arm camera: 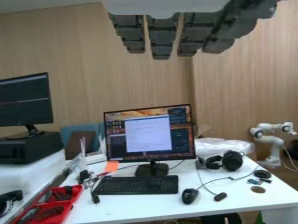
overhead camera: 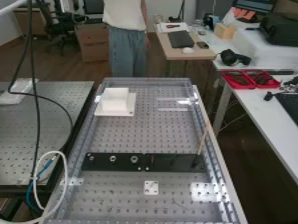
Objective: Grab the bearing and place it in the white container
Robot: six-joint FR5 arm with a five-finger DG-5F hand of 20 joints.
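White cable (overhead camera: 66, 172) loops near bench edge (overhead camera: 82, 131), container (overhead camera: 115, 99) well apart.

Probably a lab: perforated bench (overhead camera: 124, 136), monitor (arm camera: 149, 134)

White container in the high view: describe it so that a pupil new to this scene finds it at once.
Find the perforated metal bench running down the middle of the high view. In its far left corner, beyond the black strip, stands the white container. It is blocky and raised, unlike the flat white plate nearer the camera.
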